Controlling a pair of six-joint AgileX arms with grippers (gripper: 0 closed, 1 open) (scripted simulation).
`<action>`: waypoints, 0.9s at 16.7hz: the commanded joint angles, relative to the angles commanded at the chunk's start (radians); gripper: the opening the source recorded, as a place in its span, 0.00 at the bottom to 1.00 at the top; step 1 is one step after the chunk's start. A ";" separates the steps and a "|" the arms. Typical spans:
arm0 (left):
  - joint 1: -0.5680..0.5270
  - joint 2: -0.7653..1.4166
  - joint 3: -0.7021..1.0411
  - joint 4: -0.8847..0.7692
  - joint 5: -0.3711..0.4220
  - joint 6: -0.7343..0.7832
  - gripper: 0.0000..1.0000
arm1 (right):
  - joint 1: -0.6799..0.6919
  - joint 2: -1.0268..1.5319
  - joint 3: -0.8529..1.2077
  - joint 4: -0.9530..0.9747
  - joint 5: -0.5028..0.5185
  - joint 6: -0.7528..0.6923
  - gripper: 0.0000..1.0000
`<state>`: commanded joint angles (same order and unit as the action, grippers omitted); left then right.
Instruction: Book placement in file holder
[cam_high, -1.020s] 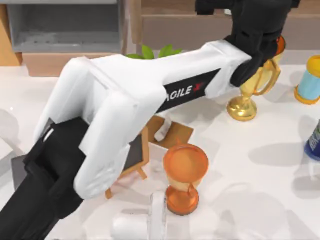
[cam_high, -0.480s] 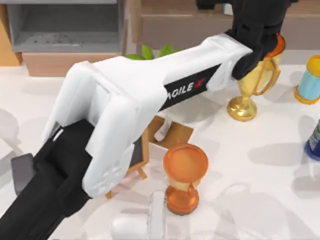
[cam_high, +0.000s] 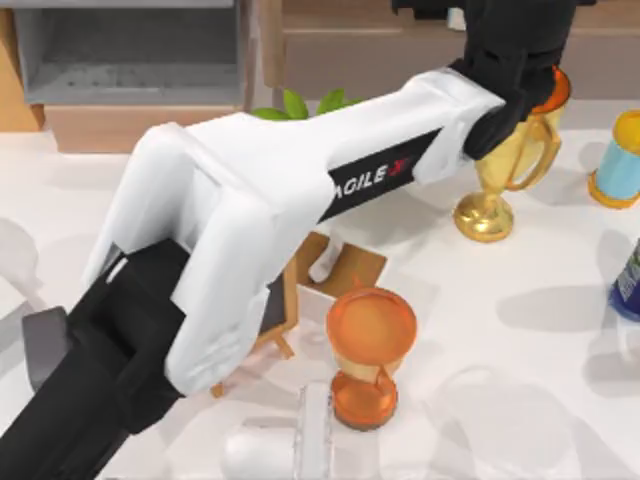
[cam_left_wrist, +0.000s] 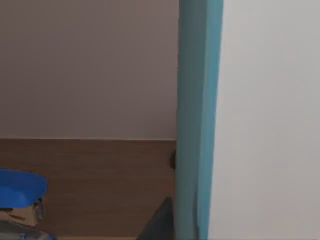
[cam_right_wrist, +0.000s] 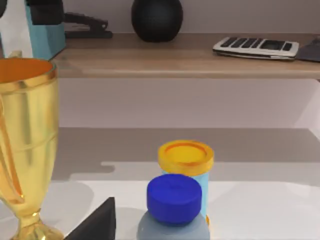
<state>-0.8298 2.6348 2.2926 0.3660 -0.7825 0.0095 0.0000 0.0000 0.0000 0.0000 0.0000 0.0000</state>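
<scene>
- Clearly, the file holder (cam_high: 130, 92) sits at the table's back-left, about 11 o'clock in the top view. It is a grey box with thin, paler walls and a dark, matte inside, its mouth unblocked.
- Across the middle, my left arm (cam_high: 260, 210), a smooth white shell with black ends, reaches diagonally toward 1 o'clock.
- At its end, the left gripper (cam_high: 510, 50) hangs above a shiny gold trophy (cam_high: 495, 190). Its fingers appear closed on the book (cam_left_wrist: 197, 120), a thin, flat slab with a teal cover and plain white page edges.
- The book's long axis stands upright in the left wrist view.
- The relation that matters: the holder lies at roughly 9 o'clock from the held book, well apart, so I judge a long sideways carry is needed.
- My right arm stays idle at the table's right side, and I cannot tell its grip.
</scene>
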 joint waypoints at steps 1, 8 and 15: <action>0.000 0.000 0.000 0.000 0.000 0.000 0.40 | 0.000 0.000 0.000 0.000 0.000 0.000 1.00; 0.000 0.000 0.000 0.000 0.000 0.000 0.00 | 0.000 0.000 0.000 0.000 0.000 0.000 1.00; -0.005 -0.001 0.000 0.000 0.000 0.001 0.00 | 0.000 0.000 0.000 0.000 0.000 0.000 1.00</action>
<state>-0.8343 2.6336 2.2930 0.3660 -0.7829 0.0109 0.0000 0.0000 0.0000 0.0000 0.0000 0.0000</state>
